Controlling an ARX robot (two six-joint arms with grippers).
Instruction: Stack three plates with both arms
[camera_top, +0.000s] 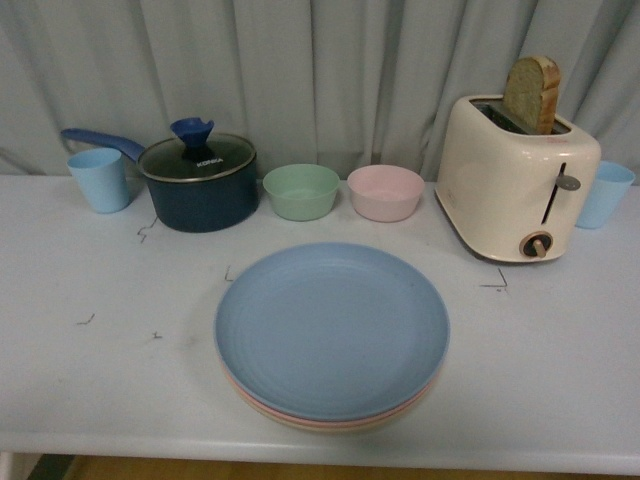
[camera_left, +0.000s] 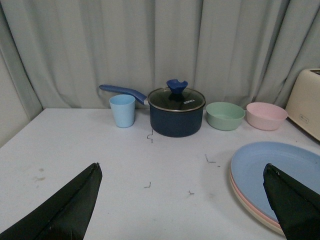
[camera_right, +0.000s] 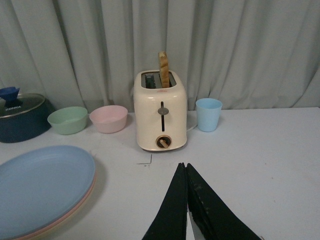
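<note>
The three plates lie in one stack at the table's front middle: the light blue plate (camera_top: 332, 325) on top, the pink plate's rim (camera_top: 262, 402) under it, the beige plate's rim (camera_top: 330, 427) at the bottom. The stack also shows in the left wrist view (camera_left: 280, 170) and the right wrist view (camera_right: 40, 185). Neither arm shows in the front view. My left gripper (camera_left: 182, 167) is open and empty above bare table left of the stack. My right gripper (camera_right: 183, 165) is shut and empty above the table right of the stack.
Along the back stand a light blue cup (camera_top: 99, 179), a dark blue lidded saucepan (camera_top: 198, 180), a green bowl (camera_top: 301, 190), a pink bowl (camera_top: 385, 192), a cream toaster (camera_top: 515, 178) with a bread slice (camera_top: 532, 93), and another blue cup (camera_top: 604, 194). Grey curtain behind.
</note>
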